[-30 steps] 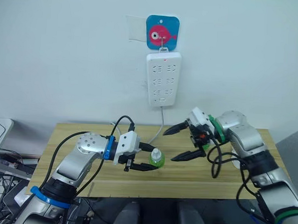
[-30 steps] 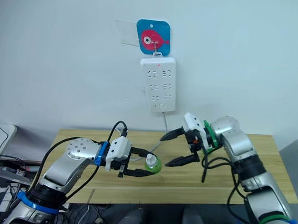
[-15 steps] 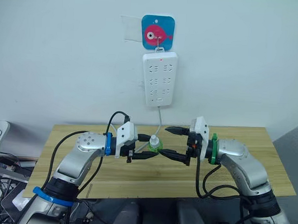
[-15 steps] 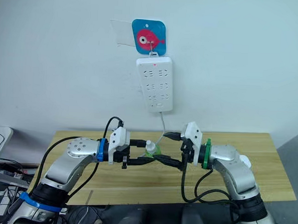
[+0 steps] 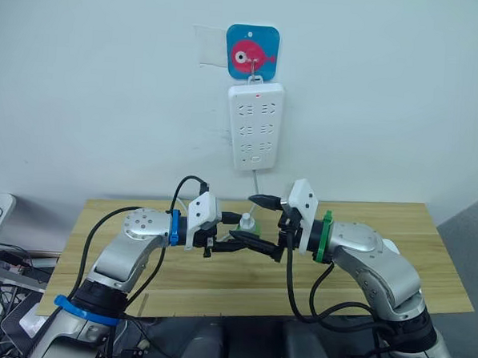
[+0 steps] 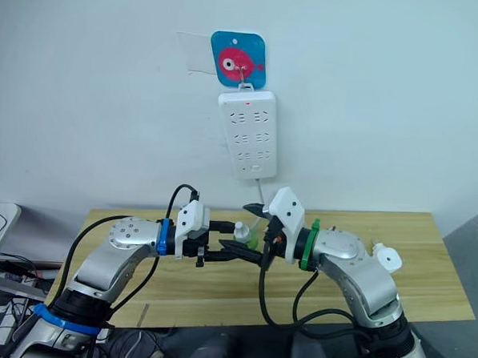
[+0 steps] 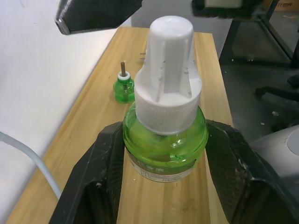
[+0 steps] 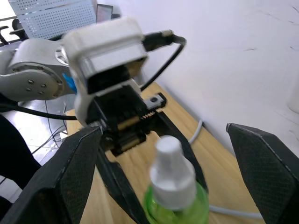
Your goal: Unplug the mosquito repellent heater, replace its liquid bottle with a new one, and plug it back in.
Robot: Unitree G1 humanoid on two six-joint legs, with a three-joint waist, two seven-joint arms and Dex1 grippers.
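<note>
The left gripper (image 7: 163,154) pinches a bottle (image 7: 165,140) by its green body, upright above the bench (image 5: 427,261). The right gripper (image 8: 173,154) is spread wide, one finger on each side of the bottle's white cap (image 8: 168,175), not touching. The bottle holds clear green liquid. A second, uncapped bottle (image 7: 123,87) stands on the bench farther off. The heater (image 6: 389,257) lies near the right elbow.

The two eye views look forward and down from the head onto the wooden table (image 5: 379,266) and the wall's power strip (image 5: 255,125), set slightly apart sideways; each wrist view looks along its own fingers, very close; both wrist views share the green bottle (image 7: 164,140), seen from opposite sides, as do the eye views.
</note>
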